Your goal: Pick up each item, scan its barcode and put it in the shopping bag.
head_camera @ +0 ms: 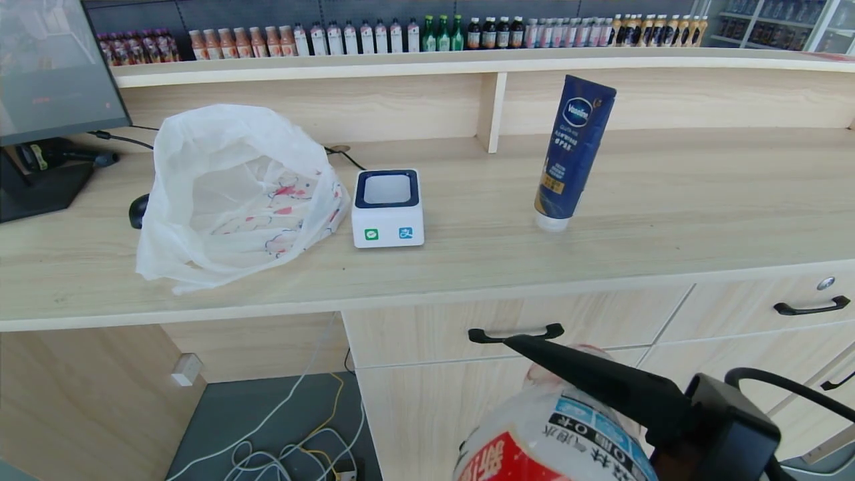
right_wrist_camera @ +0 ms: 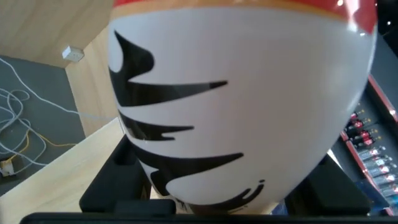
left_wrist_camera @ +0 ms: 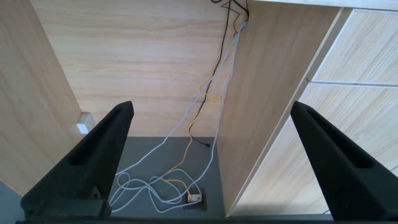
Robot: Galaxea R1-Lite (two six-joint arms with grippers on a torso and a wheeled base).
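1. Your right tool [head_camera: 541,381] grips the white bottle [head_camera: 554,441], at 5 o'clock from the scanner [head_camera: 387,207], below the edge of the bench [head_camera: 668,220].
2. Expect a light, soft, slippery wrapper; hold it mid-body.
3. Left tool [left_wrist_camera: 211,107]: jaws apart, empty.

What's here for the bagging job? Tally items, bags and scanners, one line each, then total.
Items: 2 (blue tube, white bottle)
Shopping bag: 1
Scanner: 1
Total: 4
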